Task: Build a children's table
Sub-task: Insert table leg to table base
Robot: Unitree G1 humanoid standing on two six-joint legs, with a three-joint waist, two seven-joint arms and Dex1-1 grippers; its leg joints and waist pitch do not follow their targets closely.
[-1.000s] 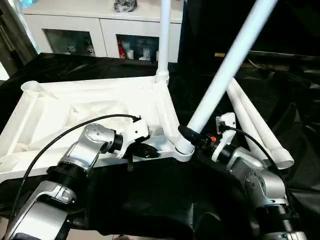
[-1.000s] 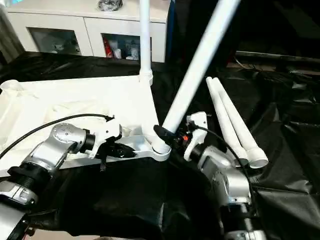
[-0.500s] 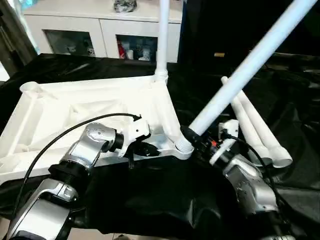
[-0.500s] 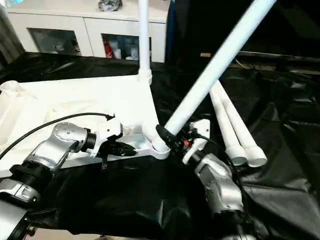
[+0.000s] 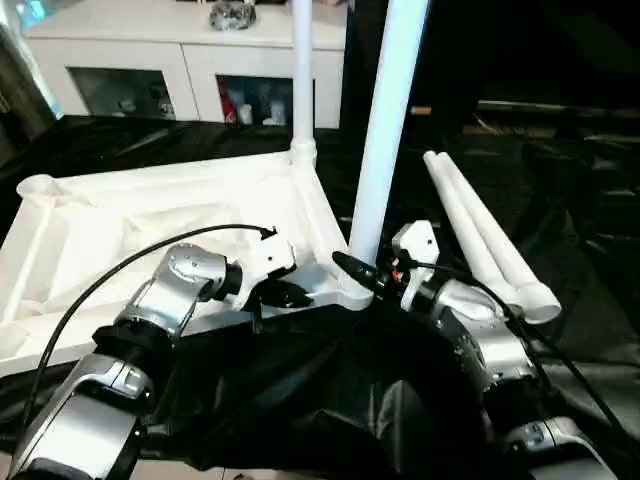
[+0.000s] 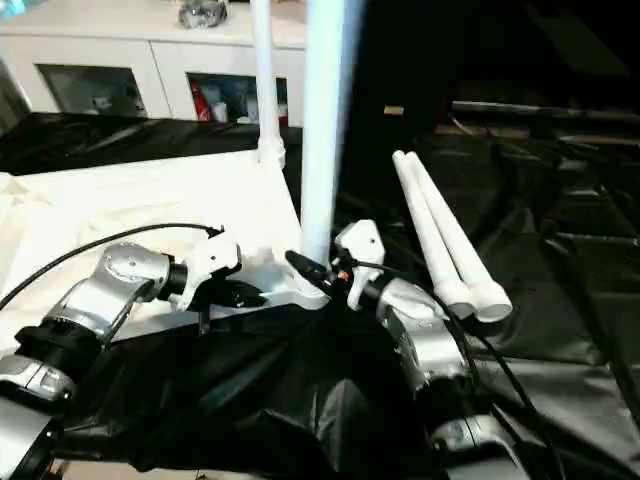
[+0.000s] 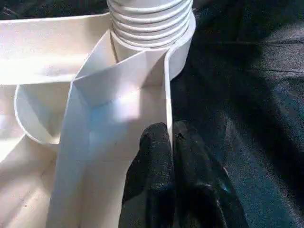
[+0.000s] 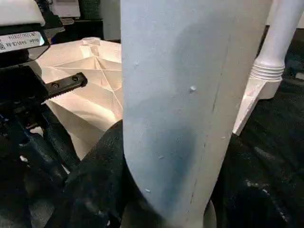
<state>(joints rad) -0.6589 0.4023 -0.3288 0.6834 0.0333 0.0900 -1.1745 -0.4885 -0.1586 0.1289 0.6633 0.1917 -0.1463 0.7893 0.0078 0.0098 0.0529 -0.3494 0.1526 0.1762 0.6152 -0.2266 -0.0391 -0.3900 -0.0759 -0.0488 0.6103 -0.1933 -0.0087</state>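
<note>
The children's table top (image 5: 120,215) lies upside down on the black cloth, ribbed underside up. One white leg (image 5: 301,80) stands upright in its far right corner socket. A second leg (image 5: 388,120) stands nearly upright in the near right corner socket (image 7: 149,28), and my right gripper (image 5: 362,270) is shut on it just above its base. My left gripper (image 7: 169,132) is shut on the thin near rim of the top, close to that socket. Two more legs (image 5: 480,230) lie side by side on the cloth to the right.
A white cabinet with glass doors (image 5: 150,65) stands behind the table top. Crumpled black cloth (image 5: 300,400) covers the work surface and hangs over its near edge. A black cable (image 5: 120,275) loops over my left forearm.
The leg in my right gripper has swung from leaning far right to nearly upright in its socket. My left gripper has kept its hold on the rim. The camera has shifted.
</note>
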